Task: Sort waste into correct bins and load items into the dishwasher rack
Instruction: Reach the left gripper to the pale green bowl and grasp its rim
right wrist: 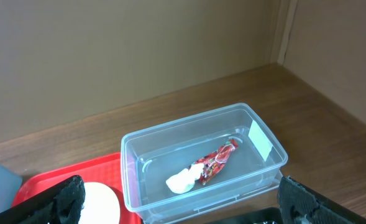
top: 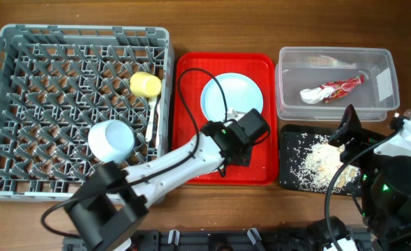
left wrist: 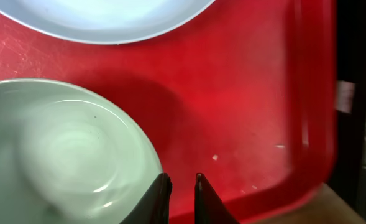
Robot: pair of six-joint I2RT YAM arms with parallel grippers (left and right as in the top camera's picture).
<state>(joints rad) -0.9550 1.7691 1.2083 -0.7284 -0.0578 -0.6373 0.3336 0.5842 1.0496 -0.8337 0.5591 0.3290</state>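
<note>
Dishwasher rack (top: 79, 31) holds one yellow cup (top: 145, 84) and one pale bowl (top: 111, 139); left pincer (left wrist: 181, 186) slightly open, right pincer (right wrist: 184, 202) apart.

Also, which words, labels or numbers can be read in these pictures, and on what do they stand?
None can be read.
Snack wrapper in the clear tub: red-and-white print, too blurred to read.
White sticker on the tub's wall: too small to read.

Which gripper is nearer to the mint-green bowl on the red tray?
Left. The left gripper is at the rim of the bowl; the right gripper hangs well away, over the black tray.
</note>
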